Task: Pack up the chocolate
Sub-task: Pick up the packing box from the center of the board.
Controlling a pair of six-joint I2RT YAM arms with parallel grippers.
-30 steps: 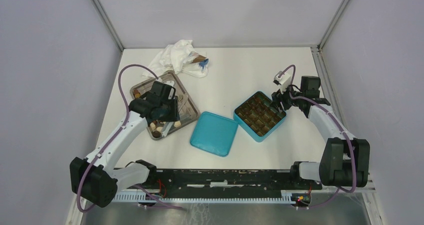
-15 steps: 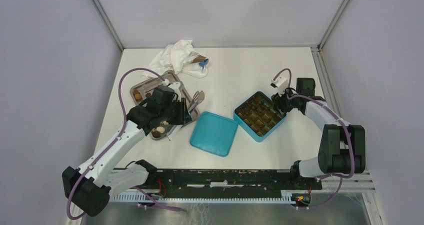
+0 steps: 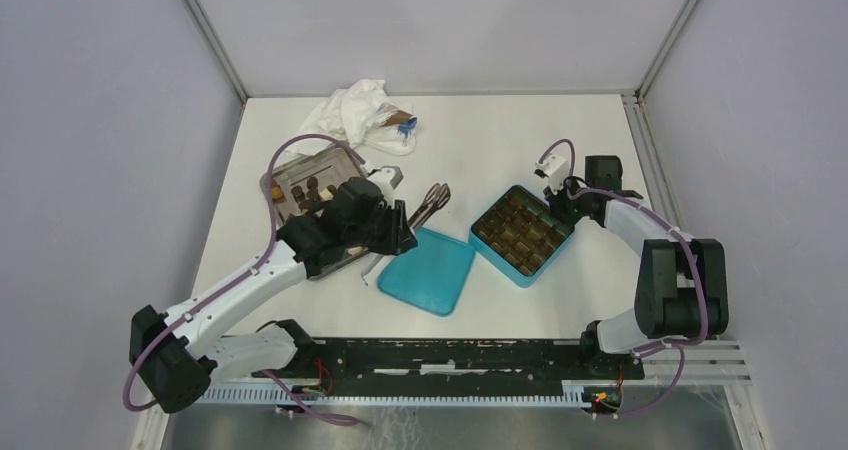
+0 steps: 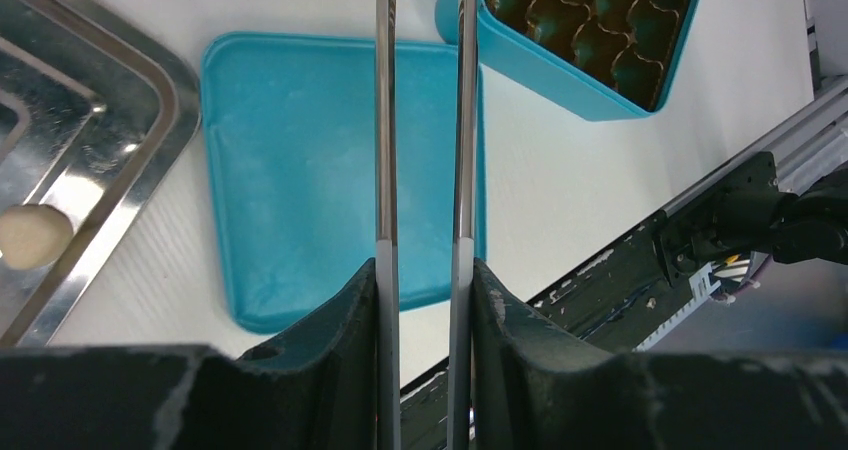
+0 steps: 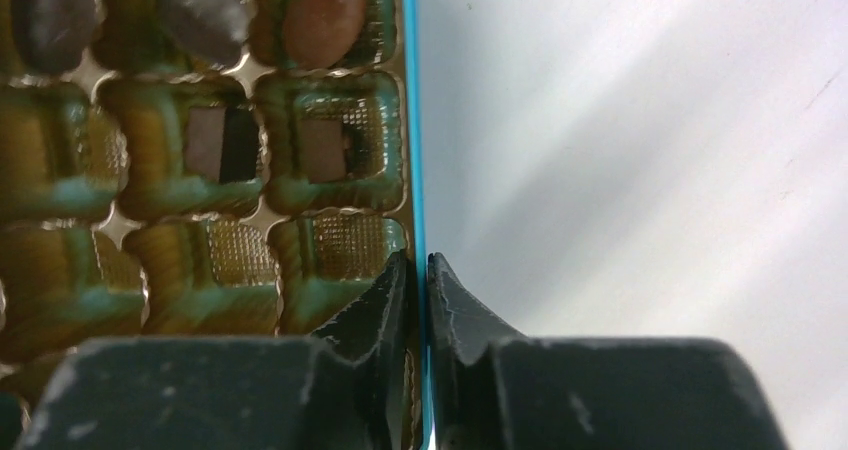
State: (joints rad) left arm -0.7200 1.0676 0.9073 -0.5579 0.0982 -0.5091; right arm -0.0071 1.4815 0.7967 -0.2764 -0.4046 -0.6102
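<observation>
Grey walls stand around a white table (image 3: 480, 140). On it sits a teal box (image 4: 545, 75) with many little pockets, and its teal lid (image 3: 428, 268) lies flat beside it, off the box so the pockets can be filled.

The right gripper (image 5: 419, 270) is pinched tight on the box's thin side wall. This is likely to stop the box from sliding.

The left gripper (image 4: 424, 270) is squeezed on a pair of metal tongs (image 4: 385, 120). They hang over the lid and point toward the box. Their tips are too small to see well, so it is not clear if they carry a piece.

Some chocolate (image 5: 322, 15) already sits in the pockets by the right gripper, but many pockets are bare. More pieces wait on the metal tray (image 4: 120, 130), such as a cream ball (image 4: 35, 235).
</observation>
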